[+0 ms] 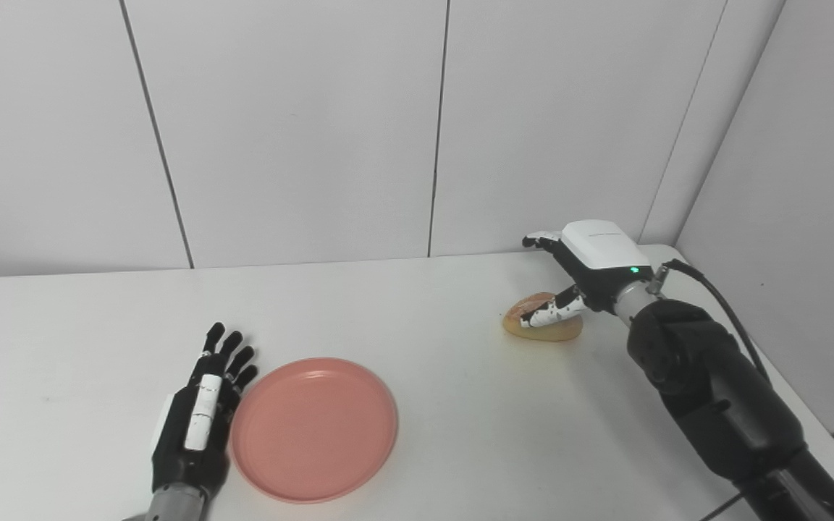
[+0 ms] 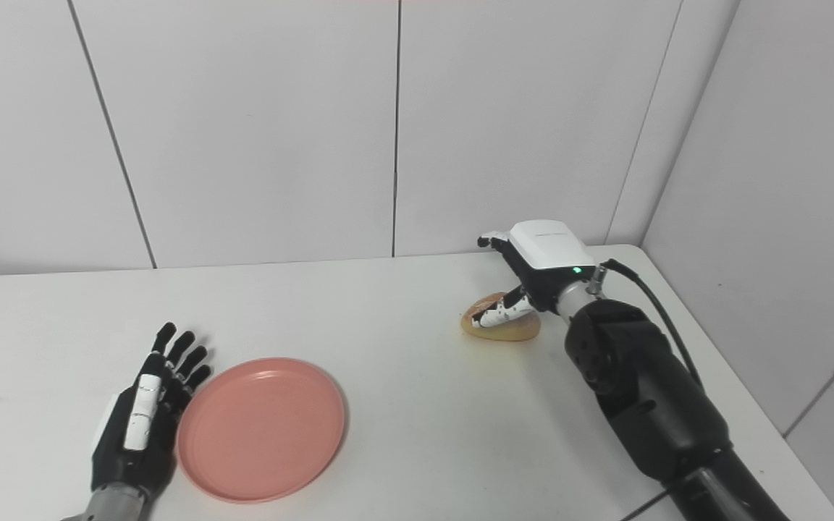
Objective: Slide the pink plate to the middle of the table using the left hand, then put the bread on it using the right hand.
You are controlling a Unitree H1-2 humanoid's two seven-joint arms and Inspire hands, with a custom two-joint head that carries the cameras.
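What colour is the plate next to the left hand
The plate is a plain salmon pink with no pattern, clearest in the left eye view.

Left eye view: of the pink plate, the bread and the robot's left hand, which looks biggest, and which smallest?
1. Pink plate, clearly largest.
2. Left hand, long but narrow.
3. Bread, smallest, though it lies farther from the camera and the right hand partly covers it.

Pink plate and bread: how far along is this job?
Not done yet: the pink plate sits near mid-table, left hand open beside it. In hand: the right hand is at the bread, which lies on the table; grasp unclear. Left: moving it onto the plate.
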